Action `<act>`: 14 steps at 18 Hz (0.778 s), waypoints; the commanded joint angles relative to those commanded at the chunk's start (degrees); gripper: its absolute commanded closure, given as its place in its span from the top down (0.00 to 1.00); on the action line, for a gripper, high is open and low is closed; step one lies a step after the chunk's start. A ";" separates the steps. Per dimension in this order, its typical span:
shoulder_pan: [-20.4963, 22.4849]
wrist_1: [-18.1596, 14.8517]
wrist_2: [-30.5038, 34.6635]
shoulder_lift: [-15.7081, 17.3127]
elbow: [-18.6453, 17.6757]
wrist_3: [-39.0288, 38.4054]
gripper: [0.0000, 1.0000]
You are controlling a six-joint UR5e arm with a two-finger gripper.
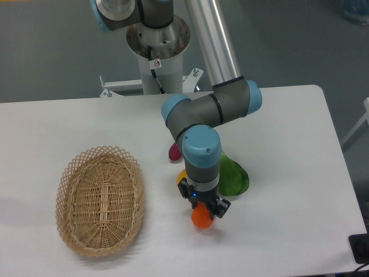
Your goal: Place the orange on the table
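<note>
The orange (202, 218) is small, round and bright orange. It sits between the fingers of my gripper (203, 214), low over the white table (288, 219) near its front edge; I cannot tell whether it touches the tabletop. The gripper points straight down and is closed around the orange. My arm hides part of the fruits behind it.
A larger green fruit (233, 176) lies just behind and right of the gripper. A yellow fruit (181, 176) and a magenta one (173, 152) peek out left of my wrist. An oval wicker basket (101, 199) stands at the left.
</note>
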 joint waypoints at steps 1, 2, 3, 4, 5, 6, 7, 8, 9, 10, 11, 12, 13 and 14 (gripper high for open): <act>0.00 0.00 0.00 0.00 0.09 0.09 0.83; -0.09 0.00 0.00 0.00 0.09 0.09 0.85; 0.00 0.00 0.00 0.00 0.17 0.17 0.88; 0.00 0.00 0.00 0.09 0.18 0.18 0.90; -0.09 0.00 0.00 0.26 0.35 0.18 0.91; 0.00 0.00 0.00 0.52 0.44 0.09 0.93; 0.00 0.00 0.00 0.61 0.53 0.09 0.96; 0.00 0.00 0.00 0.79 0.88 0.00 0.99; 0.00 -0.09 -0.09 0.79 1.75 -0.26 1.00; 0.00 -0.26 -0.09 1.14 2.11 -0.26 1.00; 0.00 -0.35 -0.35 1.66 2.28 -0.26 1.00; 0.00 -0.53 -0.44 2.28 2.46 -0.26 1.00; 0.00 -0.79 -0.52 3.07 2.55 -0.35 1.00; 0.00 -0.88 -0.53 3.69 2.90 -0.44 1.00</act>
